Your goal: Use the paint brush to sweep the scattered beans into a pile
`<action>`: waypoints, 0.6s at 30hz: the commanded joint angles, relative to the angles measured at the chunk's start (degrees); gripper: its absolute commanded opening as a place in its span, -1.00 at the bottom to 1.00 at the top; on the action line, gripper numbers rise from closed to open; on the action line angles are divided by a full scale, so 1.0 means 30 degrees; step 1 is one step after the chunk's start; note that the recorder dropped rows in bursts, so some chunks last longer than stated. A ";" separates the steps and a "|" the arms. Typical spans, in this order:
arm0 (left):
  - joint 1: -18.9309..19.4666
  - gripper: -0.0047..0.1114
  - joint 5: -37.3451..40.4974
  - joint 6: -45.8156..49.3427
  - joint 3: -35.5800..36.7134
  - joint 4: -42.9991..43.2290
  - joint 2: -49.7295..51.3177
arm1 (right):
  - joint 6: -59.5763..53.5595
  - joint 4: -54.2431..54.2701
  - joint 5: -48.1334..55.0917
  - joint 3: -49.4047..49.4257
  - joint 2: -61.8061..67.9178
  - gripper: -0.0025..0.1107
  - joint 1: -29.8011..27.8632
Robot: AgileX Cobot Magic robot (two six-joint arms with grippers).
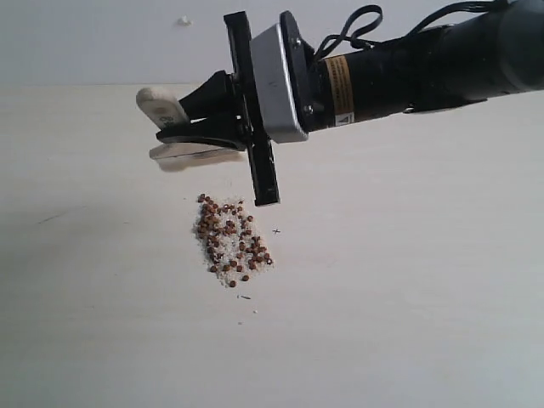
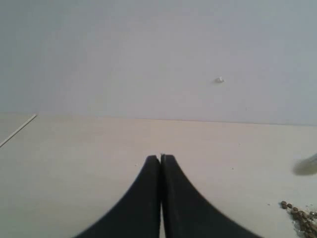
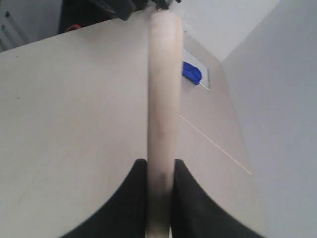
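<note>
One tabletop [image 1: 425,323]; right fingers [image 1: 177,121] clamped around paint brush [image 1: 158,104], left fingers [image 2: 161,158] pressed together, empty, farther off. Long axis tilted, lifted off surface. Just below right fingers, nearer camera: pile [image 1: 229,246], beans [image 1: 223,223] mostly gathered, few strays.

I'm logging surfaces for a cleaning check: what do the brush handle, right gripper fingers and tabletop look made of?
The paint brush handle looks like pale bare wood: matt, off-white, darkly smudged near the grip. The right gripper fingers are matt black, plastic or rubber; the look leaves it open. The table seems smooth cream laminate or painted board, faintly scuffed.
</note>
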 commanded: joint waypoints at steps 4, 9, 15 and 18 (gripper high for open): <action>-0.0137 -0.92 0.0053 0.0068 0.0042 0.0017 -0.0104 | 0.1017 -0.3001 -0.1613 -0.3458 0.2816 -0.96 -0.0171; -0.0137 -0.92 0.0053 0.0068 0.0042 0.0017 -0.0104 | 0.1393 -0.3934 -0.1688 -0.5401 0.4953 -0.96 -0.0211; -0.0137 -0.92 0.0053 0.0068 0.0042 0.0017 -0.0104 | 0.2742 -0.3554 -0.1688 -0.8012 0.7090 -0.96 -0.0425; -0.0137 -0.92 0.0053 0.0068 0.0042 0.0017 -0.0104 | 0.3859 -0.4226 -0.1688 -0.9419 0.7876 -0.96 -0.0589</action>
